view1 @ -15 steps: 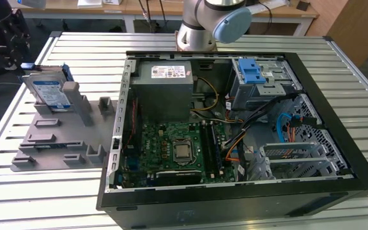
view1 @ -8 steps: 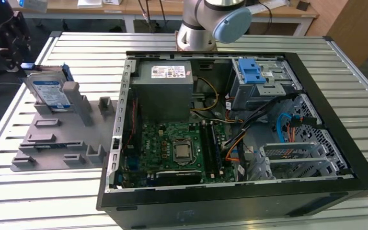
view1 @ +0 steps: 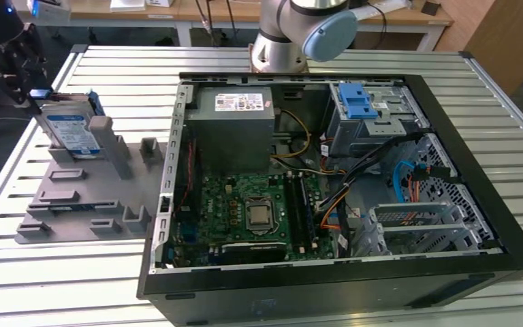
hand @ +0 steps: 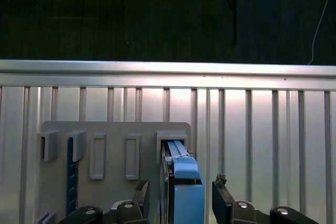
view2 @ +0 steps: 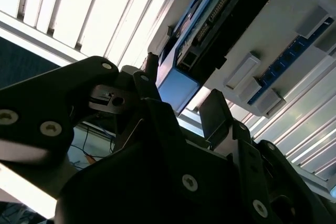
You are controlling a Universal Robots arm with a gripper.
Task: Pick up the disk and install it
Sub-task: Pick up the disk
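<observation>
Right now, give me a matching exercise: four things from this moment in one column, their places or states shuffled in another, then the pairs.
1 disk
2 hand
3 blue latch
4 green board

A on the silver cage
B lying flat inside the case
C upright in the grey rack
D open around the disk

Pairs: 1-C, 2-D, 3-A, 4-B

Look: the disk (view1: 69, 133), silver metal, blue-and-white label, blue side rails
Pose: upright on its edge
Place: slotted in a grey stand (view1: 80, 194) on the table (view1: 71, 272), at the exterior view's left
</observation>
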